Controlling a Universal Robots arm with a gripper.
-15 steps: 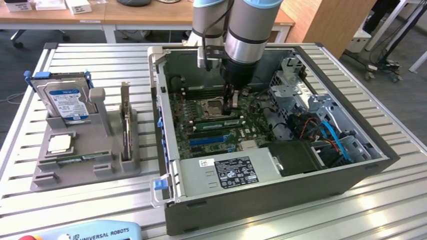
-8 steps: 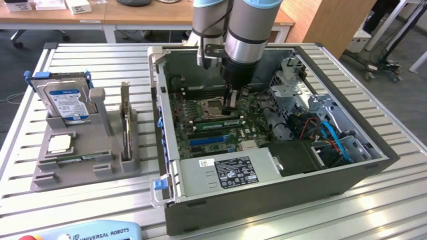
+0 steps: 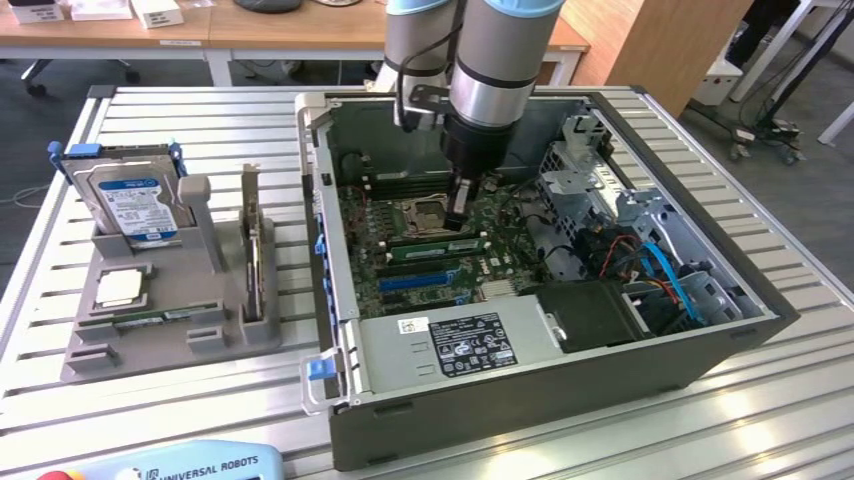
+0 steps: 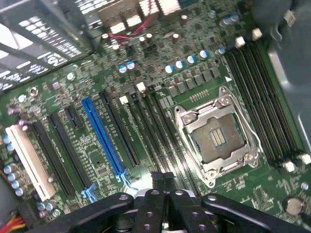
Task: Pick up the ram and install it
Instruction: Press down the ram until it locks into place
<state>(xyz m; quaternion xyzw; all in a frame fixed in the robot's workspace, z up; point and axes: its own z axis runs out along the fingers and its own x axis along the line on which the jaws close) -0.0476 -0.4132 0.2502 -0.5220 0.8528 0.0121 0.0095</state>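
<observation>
The ram (image 3: 420,244), a narrow green stick, stands on edge in a memory slot of the motherboard, just beside the empty CPU socket (image 3: 414,213). My gripper (image 3: 461,222) reaches straight down into the open computer case (image 3: 534,400). It is shut, and its tips hover above the ram's top edge near the end on the exterior view's right. The tips neither pinch the stick nor rest on it. In the wrist view the shut gripper (image 4: 163,177) hovers low over the black memory slots between the CPU socket (image 4: 216,136) and the blue slot (image 4: 104,136).
A grey holder (image 3: 174,340) at the exterior view's left carries a silver hard drive (image 3: 134,200), a dark card on edge (image 3: 250,235) and a narrow greenish strip (image 3: 160,318). Inside the case are the power supply (image 3: 454,345), a drive cage (image 3: 587,160) and cables (image 3: 661,270).
</observation>
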